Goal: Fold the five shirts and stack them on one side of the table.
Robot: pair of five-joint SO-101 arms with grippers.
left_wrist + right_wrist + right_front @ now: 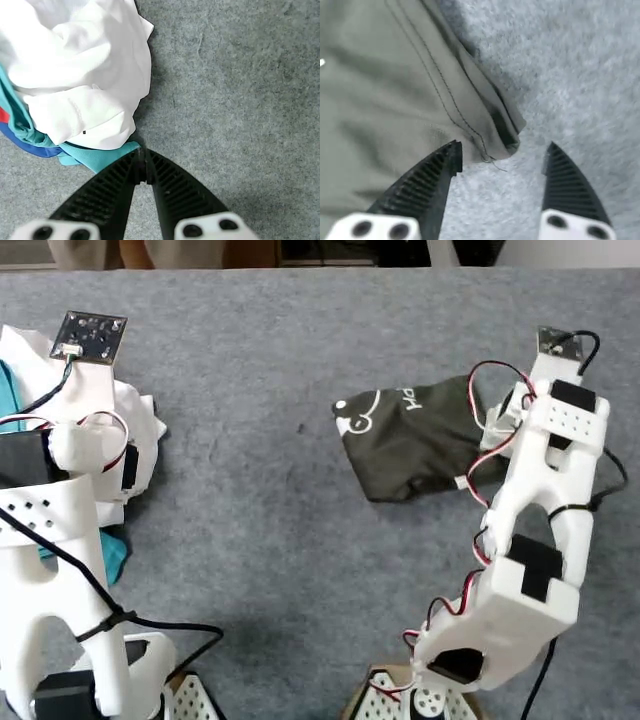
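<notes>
The table [260,540] wears a grey felt-like cover, faintly mottled, under soft, even light. Beyond its far edge a thin strip of room runs along 12 o'clock: beige shapes [90,252] toward 11 o'clock, a brown panel [250,252], a dark gap [400,250] toward 1 o'clock, and a pale surface [570,252] toward 2 o'clock.

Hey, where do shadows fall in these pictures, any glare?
High view: even light, a thin shadow edging the dark shirt, no glare. Left wrist view: the white shirt shades the grey table right beside it. Right wrist view: deep shadow inside the dark shirt's folded hem.
</notes>
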